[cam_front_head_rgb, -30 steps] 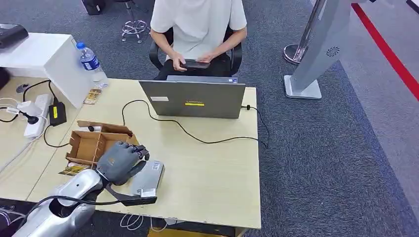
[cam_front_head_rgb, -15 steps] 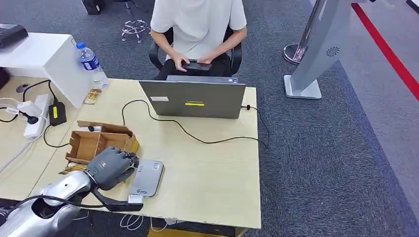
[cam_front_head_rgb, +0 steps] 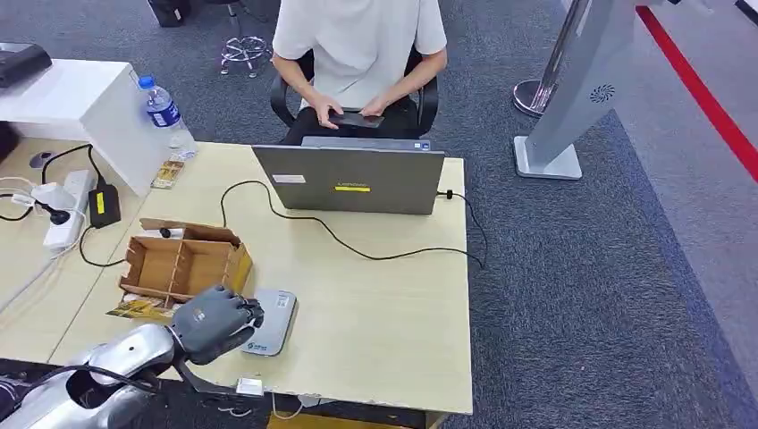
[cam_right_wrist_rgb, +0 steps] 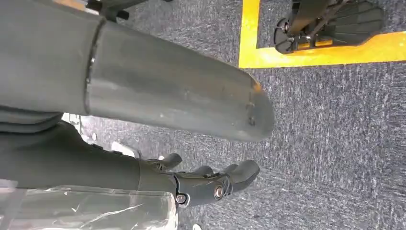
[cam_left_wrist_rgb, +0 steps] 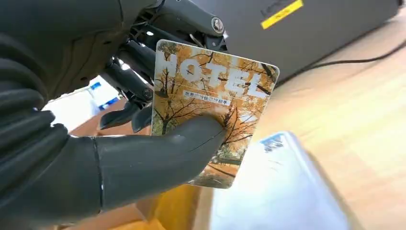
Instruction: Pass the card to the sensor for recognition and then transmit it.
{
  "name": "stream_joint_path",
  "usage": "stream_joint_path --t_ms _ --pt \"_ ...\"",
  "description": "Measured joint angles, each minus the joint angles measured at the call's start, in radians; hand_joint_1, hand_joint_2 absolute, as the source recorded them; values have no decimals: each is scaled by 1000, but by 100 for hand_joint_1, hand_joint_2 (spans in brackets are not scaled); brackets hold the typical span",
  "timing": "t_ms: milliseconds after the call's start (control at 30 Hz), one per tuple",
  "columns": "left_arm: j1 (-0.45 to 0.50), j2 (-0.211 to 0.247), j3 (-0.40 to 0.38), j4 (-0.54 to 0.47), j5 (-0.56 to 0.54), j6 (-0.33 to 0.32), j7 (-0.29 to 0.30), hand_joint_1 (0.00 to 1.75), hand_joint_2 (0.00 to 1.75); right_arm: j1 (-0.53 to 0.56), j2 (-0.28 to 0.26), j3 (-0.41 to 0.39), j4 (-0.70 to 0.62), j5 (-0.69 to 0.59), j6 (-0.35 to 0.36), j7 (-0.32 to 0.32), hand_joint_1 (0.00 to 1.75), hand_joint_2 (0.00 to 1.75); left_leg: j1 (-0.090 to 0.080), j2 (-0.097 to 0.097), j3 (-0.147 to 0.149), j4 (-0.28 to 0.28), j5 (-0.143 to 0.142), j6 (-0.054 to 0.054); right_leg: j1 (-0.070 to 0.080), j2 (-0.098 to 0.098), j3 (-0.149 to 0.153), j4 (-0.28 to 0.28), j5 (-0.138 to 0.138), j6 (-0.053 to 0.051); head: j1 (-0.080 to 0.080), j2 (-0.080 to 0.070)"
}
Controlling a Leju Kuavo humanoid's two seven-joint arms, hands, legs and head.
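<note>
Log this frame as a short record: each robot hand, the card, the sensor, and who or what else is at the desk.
left robot hand: pinches the card between thumb and fingers, at the near-left corner of the desk
card: orange autumn-tree print, reads HOTEL
sensor: flat grey box on the desk, right beside the left robot hand; card-to-sensor contact cannot be told
right robot hand: hangs over grey carpet, holding nothing, fingers open
cardboard tray: behind the sensor
laptop: open, facing a seated person who holds a phone

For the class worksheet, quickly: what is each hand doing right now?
Left hand: holding the hotel card.
Right hand: holds nothing; fingers look loosely apart, so open.
</note>
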Motion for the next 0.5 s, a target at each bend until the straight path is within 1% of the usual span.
stream_joint_path --t_ms 267,400,500 --pt "-13 -22 -48 38 -8 -2 5 166 175 -6 7 0 0 18 1 7 0 0 0 0 0 0 0 0 0 0 0 0 0 0 0 0" --pt "-20 -32 -60 72 -4 -1 41 166 175 -9 11 0 0 34 4 12 0 0 0 0 0 0 0 0 0 0 0 0 0 0 0 0" --pt "-20 -40 -67 97 -3 -1 52 166 175 -11 13 0 0 40 4 13 0 0 0 0 0 0 0 0 0 0 0 0 0 0 0 0"
